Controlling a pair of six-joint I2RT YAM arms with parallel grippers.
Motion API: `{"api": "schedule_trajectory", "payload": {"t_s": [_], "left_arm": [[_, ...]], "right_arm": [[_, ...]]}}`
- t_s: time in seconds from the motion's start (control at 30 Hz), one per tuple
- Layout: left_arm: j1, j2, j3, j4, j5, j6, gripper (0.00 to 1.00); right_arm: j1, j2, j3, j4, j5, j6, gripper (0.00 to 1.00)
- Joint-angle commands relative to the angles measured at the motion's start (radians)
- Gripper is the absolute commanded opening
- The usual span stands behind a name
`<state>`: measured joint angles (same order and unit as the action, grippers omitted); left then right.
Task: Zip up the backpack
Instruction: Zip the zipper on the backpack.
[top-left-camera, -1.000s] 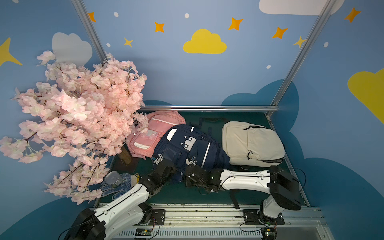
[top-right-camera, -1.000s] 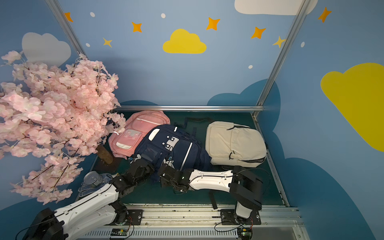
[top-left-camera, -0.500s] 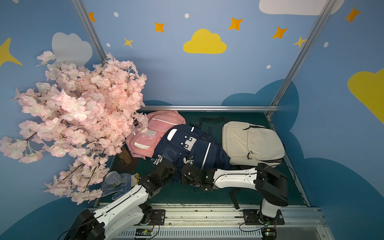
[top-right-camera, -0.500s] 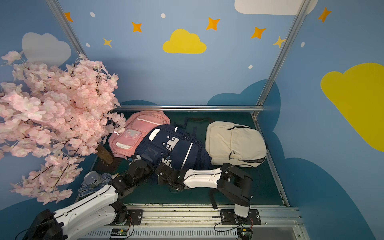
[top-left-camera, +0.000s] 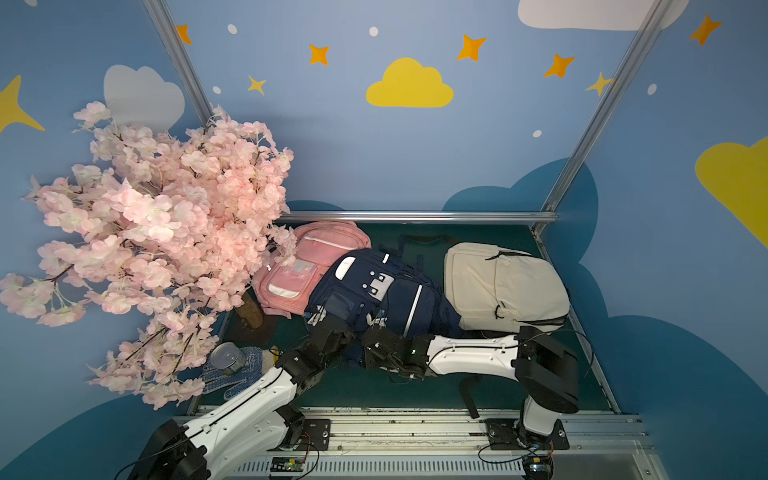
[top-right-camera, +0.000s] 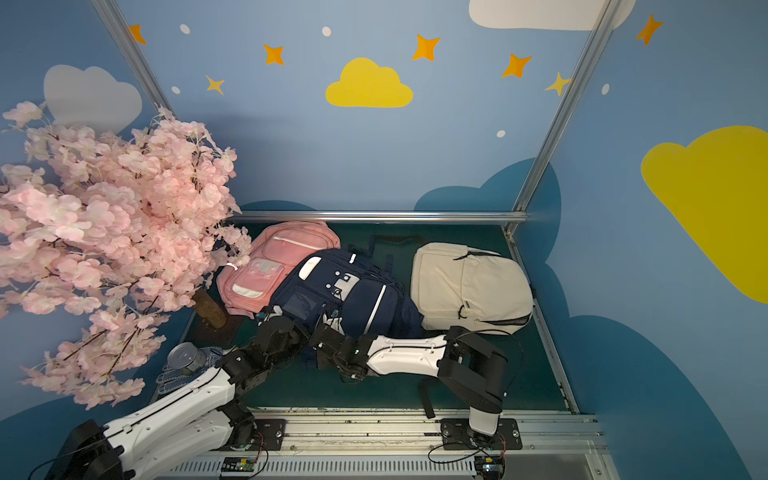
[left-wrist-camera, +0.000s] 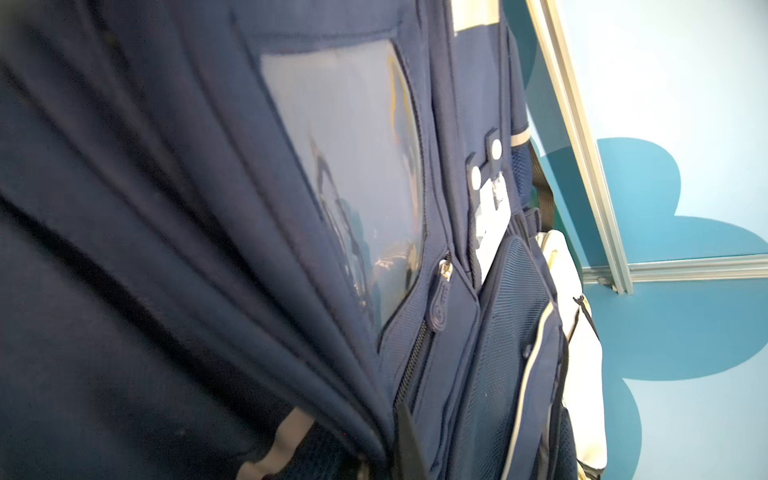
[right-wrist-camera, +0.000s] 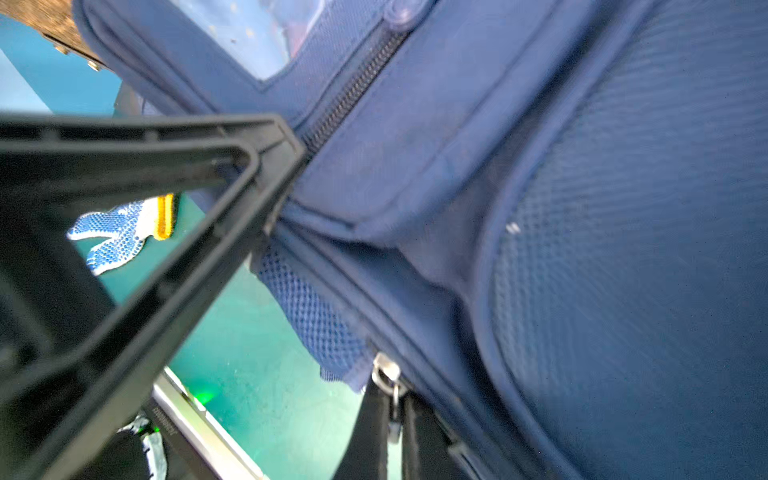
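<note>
standing far left: tree (top-left-camera: 158, 232) in pink blossom, its trunk on the green counter (top-left-camera: 407, 395) just beside the pink bag.
can (top-left-camera: 226, 356): near the tree's foot, resting on the blue dotted gloves (top-left-camera: 237, 376).
pink bag (top-left-camera: 309, 262): flat at the back left, partly under the blossom, touching the navy bag.
left arm (top-left-camera: 257, 399): reaches in to the navy bag's near left corner.
left jaws: all but closed, pinching bunched navy cloth; in the left wrist view the folds run down to them.
navy bag (top-left-camera: 386, 291): the task's bag, mid-counter, lying front up between the pink and cream bags, clear window pocket (left-wrist-camera: 353, 166) on its face.
right arm (top-left-camera: 473, 357): lies low across the counter, along the navy bag's near edge.
right jaws: closed on the metal zip pull (right-wrist-camera: 386, 374), beside a mesh pocket (right-wrist-camera: 311, 316).
cream bag (top-left-camera: 503, 286): flat at the right, just beside the navy bag.
</note>
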<state>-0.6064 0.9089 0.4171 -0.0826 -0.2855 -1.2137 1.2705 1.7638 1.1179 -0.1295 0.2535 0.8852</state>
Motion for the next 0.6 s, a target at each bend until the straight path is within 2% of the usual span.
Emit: {"api": "schedule_trajectory", "payload": {"t_s": [0.0, 0.37, 0.57], "left_arm": [[0.053, 0.018, 0.086, 0.037, 0.006, 0.107, 0.03], [0.189, 0.168, 0.283, 0.013, 0.115, 0.248, 0.03], [0.274, 0.268, 0.373, -0.008, 0.204, 0.316, 0.03]], "right_arm": [[0.000, -0.087, -0.022, -0.149, 0.065, -0.008, 0.00], [-0.001, -0.218, -0.134, -0.246, 0.169, 0.085, 0.00], [-0.006, -0.201, -0.130, -0.188, 0.149, 0.059, 0.00]]}}
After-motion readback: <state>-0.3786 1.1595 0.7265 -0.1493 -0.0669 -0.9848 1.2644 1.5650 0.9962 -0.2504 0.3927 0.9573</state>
